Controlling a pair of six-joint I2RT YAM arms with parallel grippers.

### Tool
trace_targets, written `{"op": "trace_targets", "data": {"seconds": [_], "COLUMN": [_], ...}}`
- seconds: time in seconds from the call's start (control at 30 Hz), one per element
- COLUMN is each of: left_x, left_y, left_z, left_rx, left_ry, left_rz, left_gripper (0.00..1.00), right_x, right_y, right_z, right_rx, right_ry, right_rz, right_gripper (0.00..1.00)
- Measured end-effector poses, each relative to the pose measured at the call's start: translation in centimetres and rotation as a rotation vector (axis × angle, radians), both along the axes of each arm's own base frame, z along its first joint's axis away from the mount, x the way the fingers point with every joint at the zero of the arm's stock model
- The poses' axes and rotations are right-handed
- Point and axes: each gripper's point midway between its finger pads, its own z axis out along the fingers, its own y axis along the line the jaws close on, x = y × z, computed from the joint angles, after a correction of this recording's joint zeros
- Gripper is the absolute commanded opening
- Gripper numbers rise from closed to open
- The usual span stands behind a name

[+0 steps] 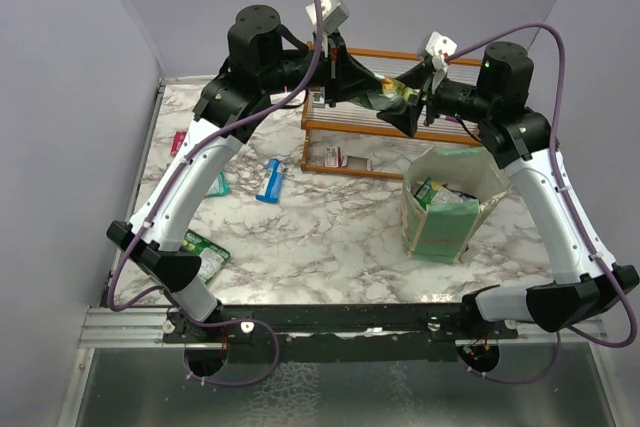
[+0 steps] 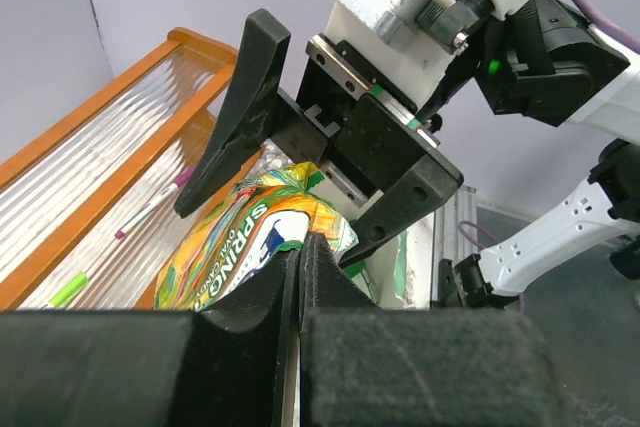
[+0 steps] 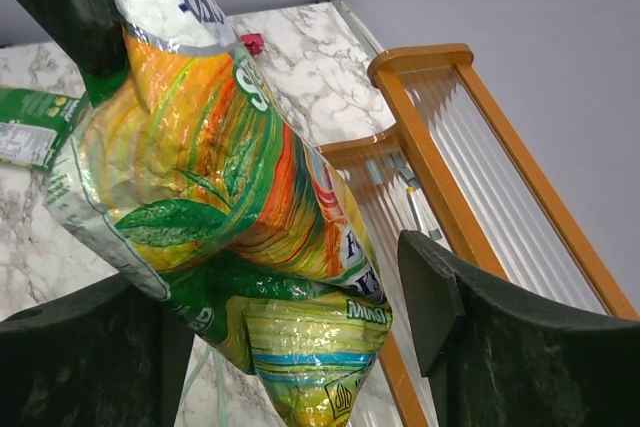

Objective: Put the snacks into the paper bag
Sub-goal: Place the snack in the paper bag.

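Left pincer (image 2: 300, 247): we see it clamped tight on one end of a green-and-yellow packet (image 3: 220, 177), held in the air over the wooden rack (image 1: 340, 132).
Right pincer (image 3: 270, 317): jaws wide, one on either side of that same packet.
Paper bag (image 1: 445, 232): upright on the desk (image 1: 330, 237), right of centre, with packets inside.
Loose snacks: we see a blue bar (image 1: 270, 182) and a green packet (image 1: 205, 255) lying on the desk's left half.

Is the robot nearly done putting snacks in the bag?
Not yet. Some packets already sit in the bag. The left tool grips a green-yellow packet, the open right tool around it. Still on the table: a blue bar, a teal packet, a green packet.
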Motion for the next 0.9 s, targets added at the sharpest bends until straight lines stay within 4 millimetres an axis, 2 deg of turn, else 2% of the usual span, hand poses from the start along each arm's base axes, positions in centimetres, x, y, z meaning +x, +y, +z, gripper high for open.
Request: {"op": "trace_targets", "data": {"seconds": [0.37,0.57,0.8,0.9], "left_x": [-0.5,-1.1,-2.1,-2.4], "left_y": [-0.6,-0.8,-1.3,-1.0], "left_z": [-0.3,0.1,0.4,0.7], "left_rx": [-0.019,-0.032,-0.045,-0.051], "left_ry": [0.025,0.019,0.017,0.001], "left_rz": [-0.043,-0.069,-0.114,-0.127], "left_gripper": [0.00,0.00,0.27,0.44], "right_x": [-1.8,-2.8,-3.9,-4.1], "right_y": [-0.1,-0.9,-2.2,-3.3], "right_z": [-0.7,-0.1,0.2,0.3], "right_rx": [0.007,0.018,0.036,0.043], "right_ry": [0.023,0.010,0.013,0.014], "right_rz": [0.043,0.051,0.046,0.013], "right_gripper": [0.32,0.20,0.06,0.04]}}
